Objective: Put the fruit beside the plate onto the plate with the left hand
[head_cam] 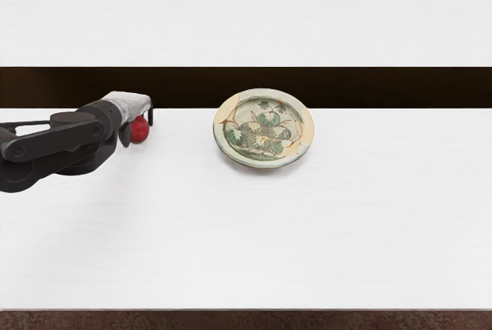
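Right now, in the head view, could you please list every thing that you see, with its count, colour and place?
fruit: one, red, on the table left of the plate, partly under the robot hand
plate: one, cream with a green pattern, middle of the view, near the table's far edge
table: one, white, lower part of the view
second surface: one, white, behind the table, past a dark gap
left arm: one, dark grey, from the left edge
left robot hand: one, silver-grey, over the fruit
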`<control>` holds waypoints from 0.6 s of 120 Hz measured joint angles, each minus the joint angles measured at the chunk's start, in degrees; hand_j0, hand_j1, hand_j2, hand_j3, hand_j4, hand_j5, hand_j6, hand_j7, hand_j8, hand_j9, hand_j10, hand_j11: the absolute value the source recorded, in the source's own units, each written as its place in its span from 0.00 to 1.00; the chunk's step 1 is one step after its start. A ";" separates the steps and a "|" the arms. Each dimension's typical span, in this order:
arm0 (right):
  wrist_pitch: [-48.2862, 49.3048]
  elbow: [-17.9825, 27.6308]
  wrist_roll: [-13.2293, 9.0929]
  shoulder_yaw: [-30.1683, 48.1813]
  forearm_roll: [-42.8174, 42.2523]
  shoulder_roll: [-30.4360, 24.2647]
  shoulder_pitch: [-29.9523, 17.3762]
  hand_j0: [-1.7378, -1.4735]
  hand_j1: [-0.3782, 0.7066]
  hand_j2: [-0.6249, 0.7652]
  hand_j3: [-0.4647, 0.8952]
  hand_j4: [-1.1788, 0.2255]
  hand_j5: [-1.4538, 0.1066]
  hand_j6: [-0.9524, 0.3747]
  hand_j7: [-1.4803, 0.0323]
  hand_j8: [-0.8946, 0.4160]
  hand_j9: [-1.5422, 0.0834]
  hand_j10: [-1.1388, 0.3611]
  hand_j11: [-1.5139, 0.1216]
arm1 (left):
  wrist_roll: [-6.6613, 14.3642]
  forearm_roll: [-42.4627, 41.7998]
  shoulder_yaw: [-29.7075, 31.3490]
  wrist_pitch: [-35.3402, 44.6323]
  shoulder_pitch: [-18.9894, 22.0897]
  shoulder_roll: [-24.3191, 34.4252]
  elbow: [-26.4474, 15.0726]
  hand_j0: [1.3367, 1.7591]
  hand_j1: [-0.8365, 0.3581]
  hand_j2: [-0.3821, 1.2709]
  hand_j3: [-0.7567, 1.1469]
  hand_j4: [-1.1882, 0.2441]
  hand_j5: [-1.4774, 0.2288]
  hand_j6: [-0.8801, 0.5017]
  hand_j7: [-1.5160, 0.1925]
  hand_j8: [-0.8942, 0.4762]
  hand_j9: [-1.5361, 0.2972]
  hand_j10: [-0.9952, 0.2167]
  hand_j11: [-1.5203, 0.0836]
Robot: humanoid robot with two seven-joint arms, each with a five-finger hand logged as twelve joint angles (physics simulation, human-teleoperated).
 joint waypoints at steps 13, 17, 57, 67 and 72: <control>0.00 0.00 0.00 0.00 0.00 0.00 0.00 0.30 0.04 0.45 0.34 0.83 0.92 0.71 0.97 0.67 0.94 0.75 0.92 | -0.01 0.01 0.22 0.03 0.00 0.00 0.18 0.75 0.50 0.28 0.40 0.44 0.44 0.33 0.45 0.29 0.43 0.37 0.48; 0.00 0.00 0.00 0.00 0.00 0.00 0.00 0.30 0.04 0.45 0.34 0.83 0.92 0.71 0.97 0.67 0.94 0.75 0.92 | -0.01 0.02 0.28 0.03 0.00 0.00 0.27 0.75 0.50 0.27 0.40 0.43 0.43 0.34 0.44 0.29 0.42 0.36 0.47; 0.00 0.00 0.00 0.00 0.00 0.00 0.00 0.30 0.04 0.45 0.34 0.83 0.92 0.71 0.97 0.67 0.94 0.75 0.92 | 0.06 0.04 0.77 0.25 0.22 0.00 0.56 0.73 0.47 0.27 0.40 0.47 0.34 0.40 0.35 0.34 0.32 0.27 0.36; 0.00 0.00 0.00 0.00 0.00 0.00 0.00 0.30 0.04 0.45 0.34 0.83 0.92 0.71 0.97 0.67 0.94 0.75 0.92 | 0.06 -0.20 0.81 0.14 0.21 0.00 0.55 0.73 0.45 0.28 0.40 0.50 0.30 0.42 0.31 0.36 0.29 0.23 0.32; 0.00 0.00 0.00 0.00 0.00 0.00 0.00 0.30 0.04 0.45 0.34 0.83 0.92 0.71 0.97 0.67 0.94 0.75 0.92 | 0.07 -0.28 0.80 0.06 0.18 0.00 0.54 0.73 0.42 0.33 0.40 0.52 0.28 0.45 0.29 0.39 0.27 0.21 0.30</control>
